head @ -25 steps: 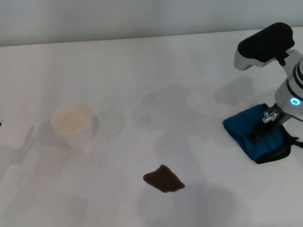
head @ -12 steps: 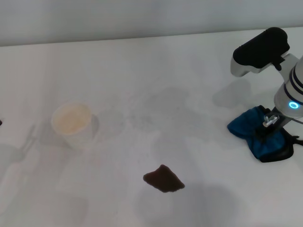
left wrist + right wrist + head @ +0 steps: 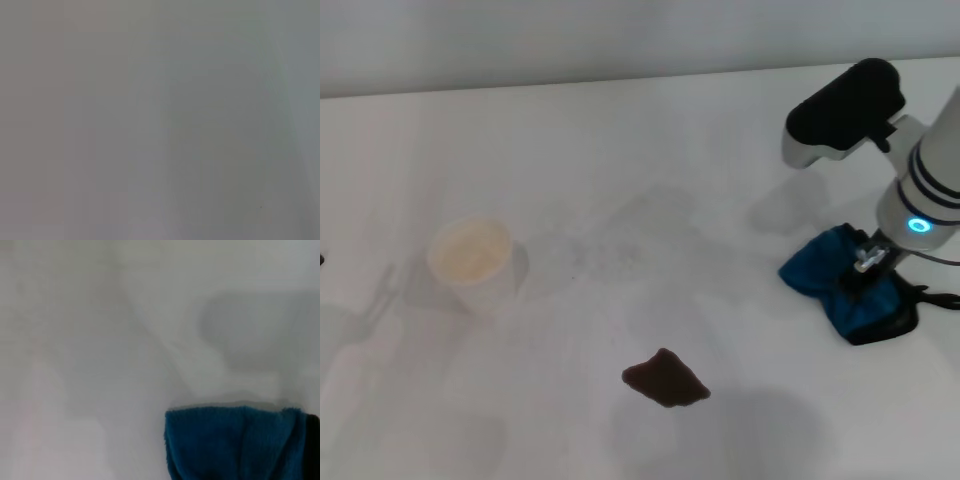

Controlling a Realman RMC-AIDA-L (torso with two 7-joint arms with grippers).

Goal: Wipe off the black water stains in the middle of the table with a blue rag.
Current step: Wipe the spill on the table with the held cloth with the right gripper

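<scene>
The black water stain (image 3: pixel 665 379) is a small dark diamond-shaped patch on the white table (image 3: pixel 620 150), front middle. The blue rag (image 3: pixel 825 275) with black edging lies bunched at the right, and it also shows in the right wrist view (image 3: pixel 235 442). My right gripper (image 3: pixel 865 277) is shut on the rag and holds it to the right of the stain and a little farther back. My left gripper does not show; the left wrist view is plain grey.
A white paper cup (image 3: pixel 470 260) stands upright at the left of the table, well apart from the stain. The table's far edge (image 3: pixel 620 80) runs along the top of the head view.
My right arm has moved left toward the table's middle with the rag. The rag has gathered into a tighter bunch under the gripper. Stain and cup have not moved.
</scene>
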